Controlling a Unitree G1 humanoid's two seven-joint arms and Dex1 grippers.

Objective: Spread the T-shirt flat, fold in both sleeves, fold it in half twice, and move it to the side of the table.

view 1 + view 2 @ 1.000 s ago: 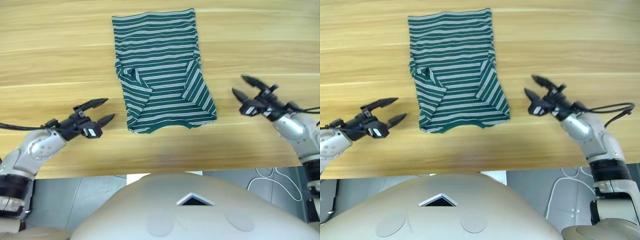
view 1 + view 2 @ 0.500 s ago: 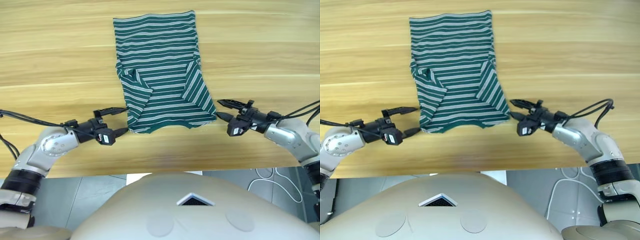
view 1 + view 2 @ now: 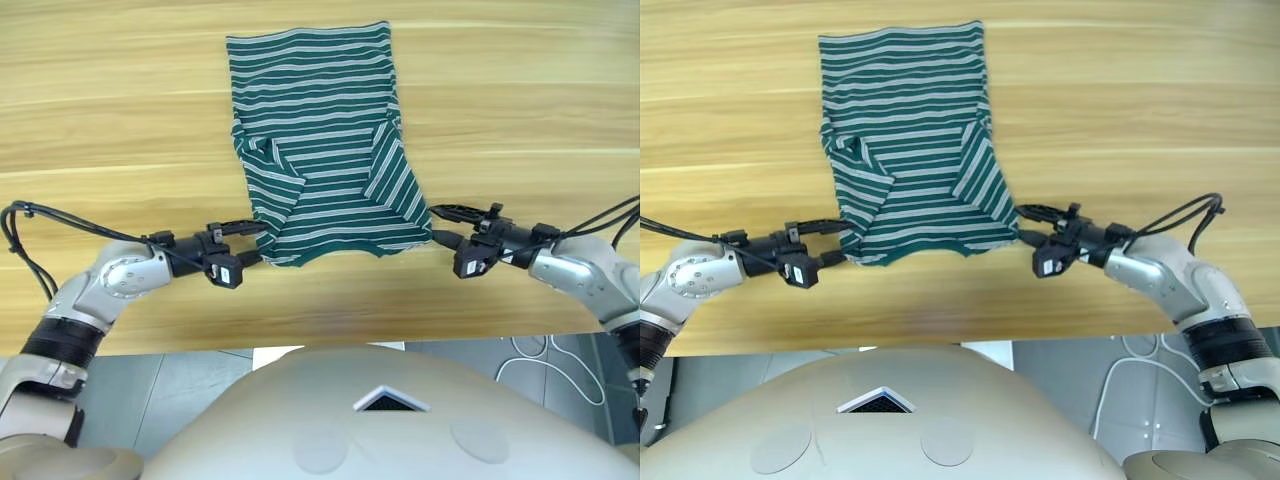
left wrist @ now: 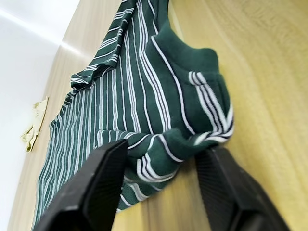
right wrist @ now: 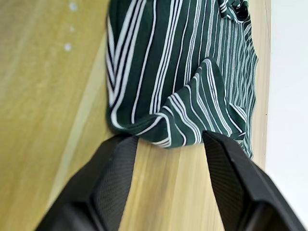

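The green T-shirt [image 3: 318, 130] with white stripes lies on the wooden table [image 3: 120, 120], both sleeves folded in over its body, its neck end toward me. My left gripper [image 3: 254, 243] is at the shirt's near left corner, open, and that corner of the T-shirt [image 4: 168, 110] bunches between its fingers [image 4: 103, 187]. At the near right corner my right gripper [image 3: 437, 225] is open too, with the hem of the T-shirt [image 5: 163, 86] lying between its fingers [image 5: 115, 178]. Both grippers sit low on the tabletop.
The table's near edge [image 3: 330, 335] runs just behind both grippers. Bare wood stretches to the left and right of the shirt. A small pale crumpled thing [image 4: 33, 126] lies beyond the table's far side. Cables [image 3: 555, 360] lie on the floor at the right.
Both grippers have moved inward from the table's sides to the shirt's near corners. Their fingers now straddle the fabric, and the left corner has bunched up a little.
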